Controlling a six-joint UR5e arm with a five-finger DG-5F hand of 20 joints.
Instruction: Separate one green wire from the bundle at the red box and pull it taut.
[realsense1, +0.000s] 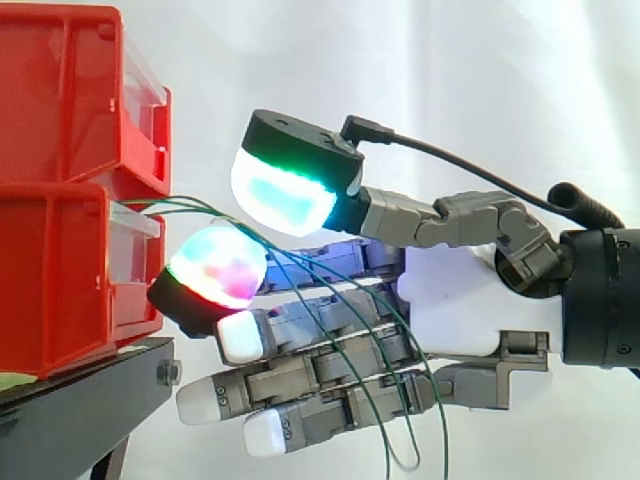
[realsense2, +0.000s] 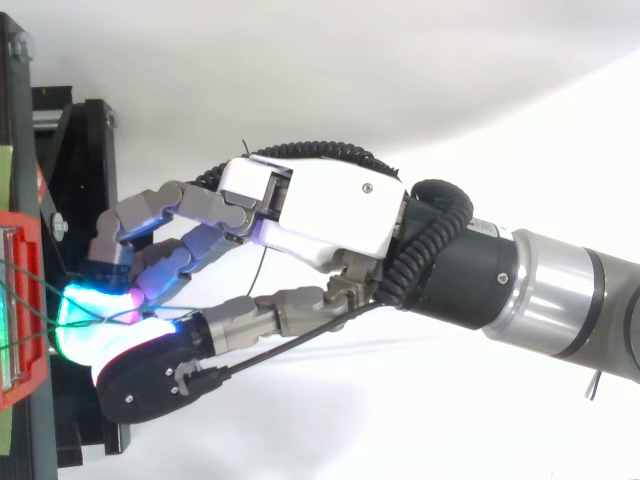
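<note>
Beside the red bins (realsense1: 60, 230), hand (realsense1: 450, 300) pinching a green wire (realsense1: 200, 208) (wire loops (realsense1: 383, 420) dangling).

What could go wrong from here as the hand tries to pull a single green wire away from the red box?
Several green wires run together where the two glowing pads of the hand close on them, so more than one may be pulled. The slack loops hang across the lower fingers and could snag once the hand backs off the red box.
</note>
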